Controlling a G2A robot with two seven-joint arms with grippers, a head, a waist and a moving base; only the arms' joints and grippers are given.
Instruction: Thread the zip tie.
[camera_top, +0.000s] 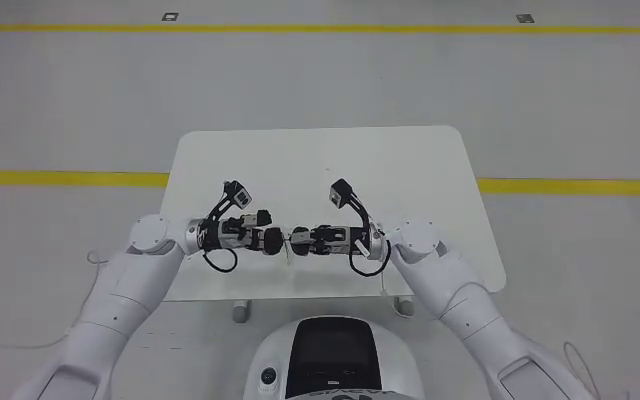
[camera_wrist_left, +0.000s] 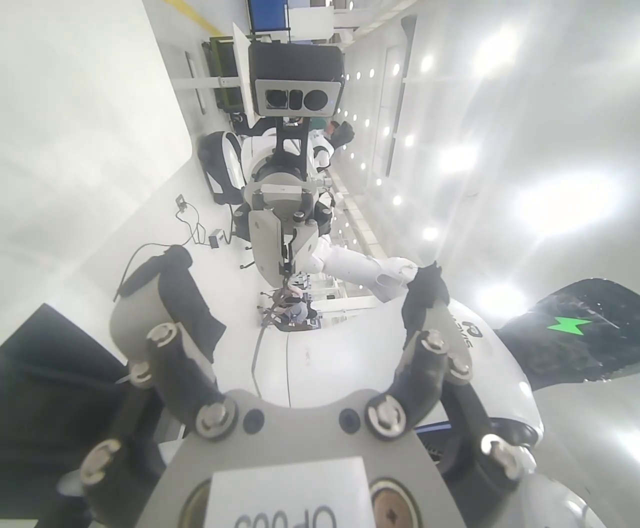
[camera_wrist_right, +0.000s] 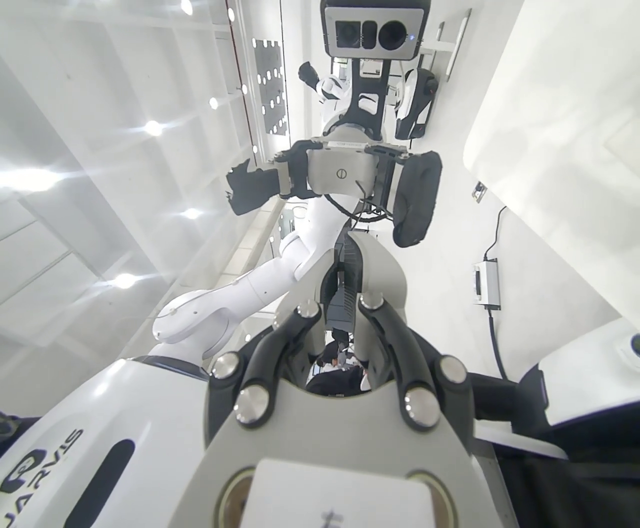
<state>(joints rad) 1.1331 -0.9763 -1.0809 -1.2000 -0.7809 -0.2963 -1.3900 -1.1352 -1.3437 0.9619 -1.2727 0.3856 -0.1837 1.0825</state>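
The thin pale plastic zip tie (camera_top: 287, 247) dangles from the right gripper's (camera_wrist_right: 346, 260) pressed-together fingers. The left gripper's (camera_wrist_right: 330, 197) spread fingers could miss its floppy end or knock it loose.

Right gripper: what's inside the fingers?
The right gripper is shut on a thin pale strip, probably the zip tie. The fingers cover its sides, so how far it runs in can't be seen.
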